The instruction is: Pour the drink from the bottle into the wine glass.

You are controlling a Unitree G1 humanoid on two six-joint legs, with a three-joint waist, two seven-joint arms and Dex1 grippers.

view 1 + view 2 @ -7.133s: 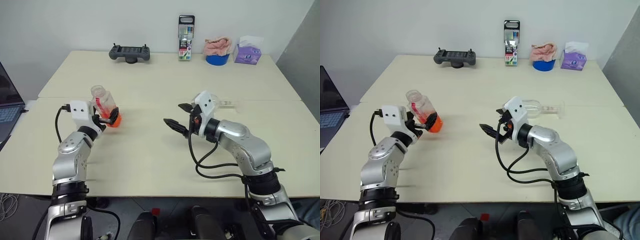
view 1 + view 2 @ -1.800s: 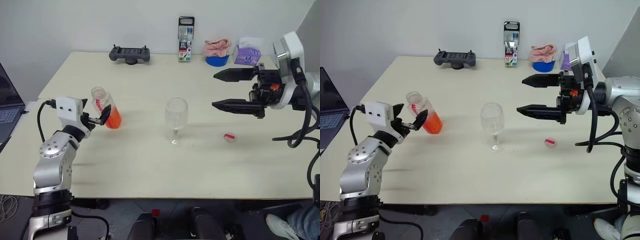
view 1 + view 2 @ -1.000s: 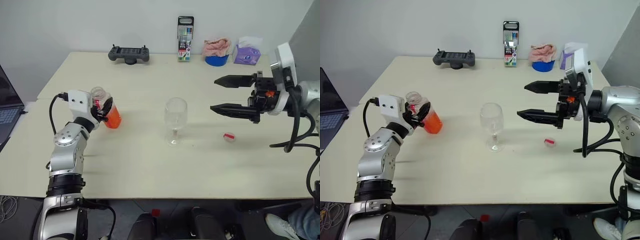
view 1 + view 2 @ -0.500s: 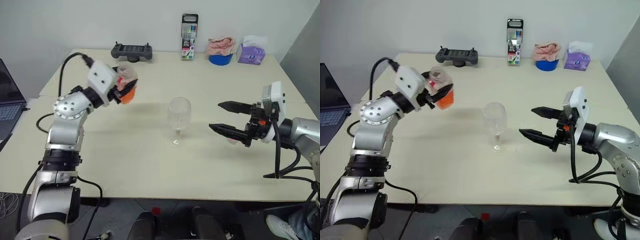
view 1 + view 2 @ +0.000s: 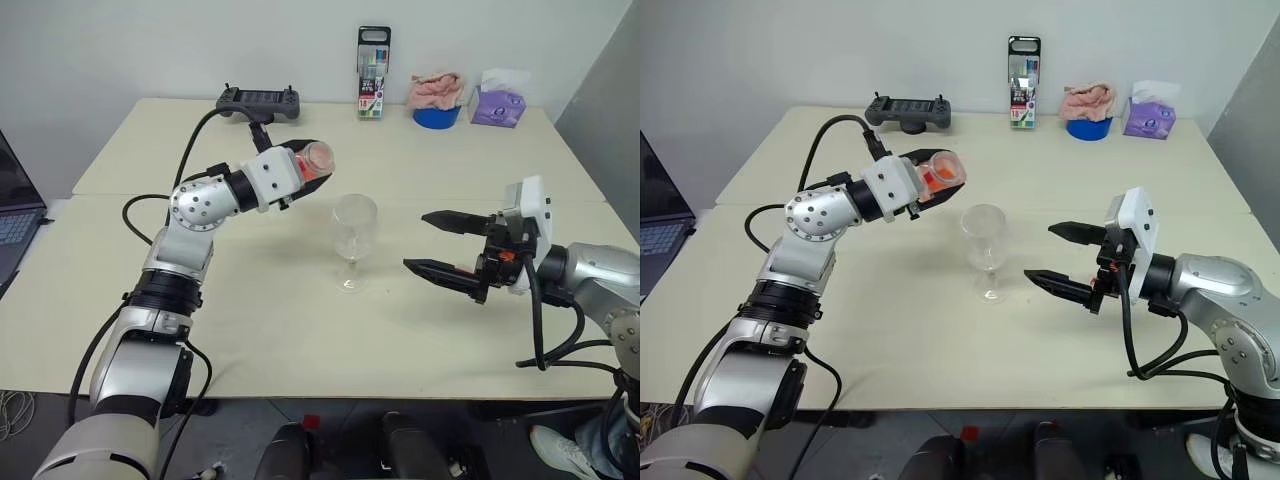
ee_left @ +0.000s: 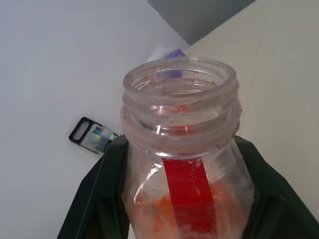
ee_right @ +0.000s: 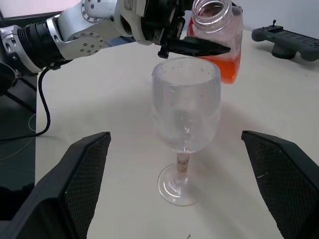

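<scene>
L gripper (image 5: pixel 300 170): clamped on bottle (image 5: pixel 312 160), held above table (image 5: pixel 300 340), tipped near level.
Bottle: uncapped, mouth toward wine glass (image 5: pixel 353 240), up and to L of its rim.
Drink (image 7: pixel 224 67): orange-red, pooled in bottle's low end.
R gripper (image 5: pixel 440 245): jaws wide, empty, just R of glass.
Wine glass: upright, btwn both grippers.

Bright, even light, soft shadows on the table (image 5: pixel 300 330), sharp pictures.

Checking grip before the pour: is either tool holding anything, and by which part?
The left tool holds the uncapped bottle by its body, below the neck. The right tool is open and holds nothing.
</scene>
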